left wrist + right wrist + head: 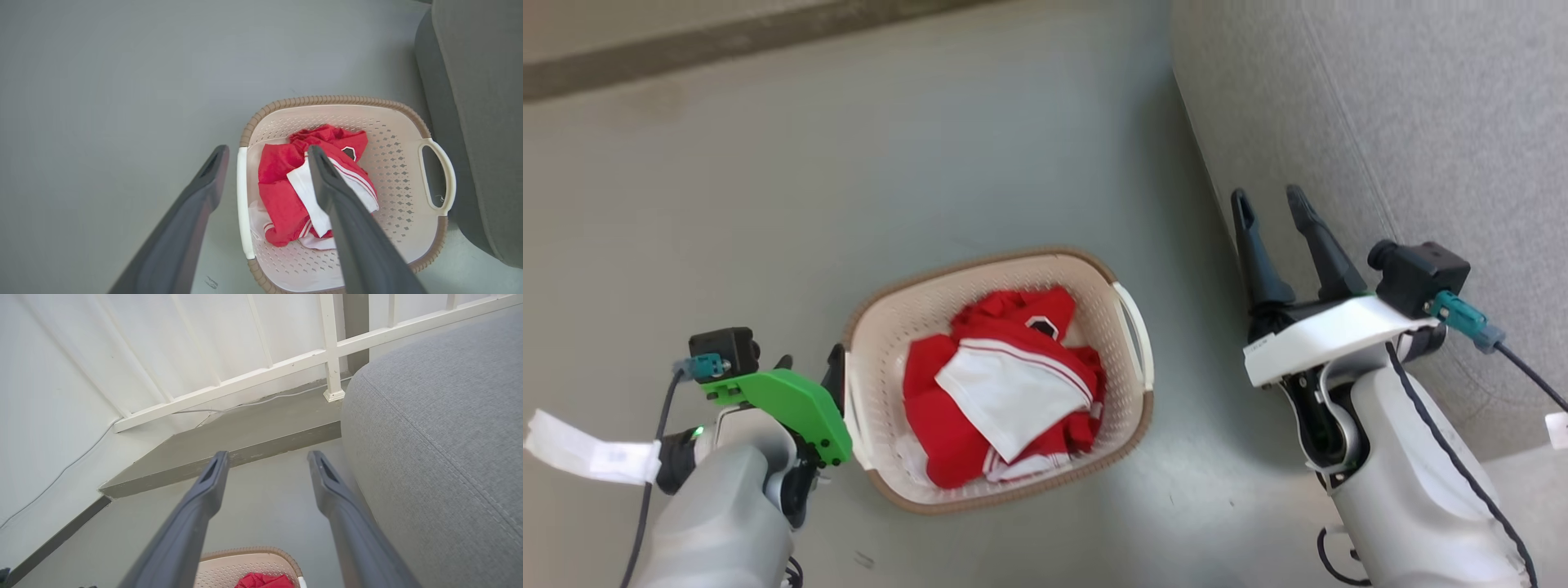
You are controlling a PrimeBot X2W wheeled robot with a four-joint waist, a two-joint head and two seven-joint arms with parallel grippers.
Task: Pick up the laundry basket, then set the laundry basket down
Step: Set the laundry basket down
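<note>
I am hovering left gripper [266,151], spread apart, over white handle [242,196] of laundry basket [890,327], right gripper [1269,196] also parted, beside grey sofa [1421,122].

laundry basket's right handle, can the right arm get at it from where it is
Probably yes: the right end effector is open, with bare floor between it and the handle. The sofa close beside the handle may make it tight.
</note>
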